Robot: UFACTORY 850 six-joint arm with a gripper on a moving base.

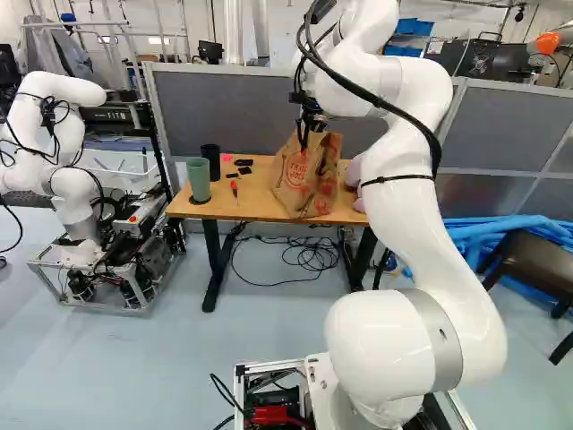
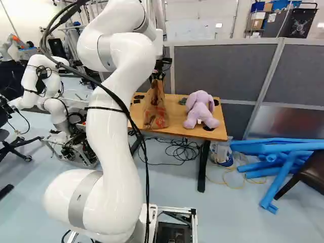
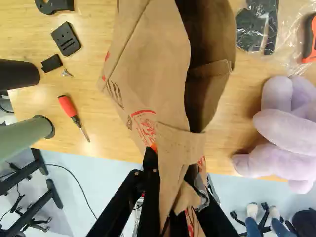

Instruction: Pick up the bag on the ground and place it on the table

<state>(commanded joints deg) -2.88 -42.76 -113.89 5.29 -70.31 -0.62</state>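
The brown paper bag with red print (image 1: pixel 295 184) is up on the wooden tabletop (image 1: pixel 255 208), at its near edge, with its base toward the table and its upper part pinched by the black gripper with orange pads (image 1: pixel 310 124). In the wrist view, both fingers of the gripper (image 3: pixel 174 168) close on a folded part of the paper, one from each side, and the bag's mouth gapes open ahead of them. Whether the bag's whole weight rests on the wood, I cannot tell. The white arm (image 1: pixel 403 188) reaches forward from the base to hold it there.

Take the bag as the centre of a clock, with twelve pointing away from the base. The lilac plush animal (image 2: pixel 200 109) lies at three o'clock, apart from the bag. At two o'clock are a clear plastic packet holding black parts (image 3: pixel 256 29) and an orange-and-black handle (image 3: pixel 309 39). The matte green cup (image 1: pixel 198 179) stands at nine o'clock, the black cup (image 1: pixel 210 161) just beside it toward ten. The red-handled screwdriver (image 3: pixel 71 111) lies at nine, between green cup and bag, and small flat black plastic pieces (image 3: pixel 65 38) lie at ten. Farther out at nine stands another white arm on a wheeled frame (image 1: pixel 76 179).
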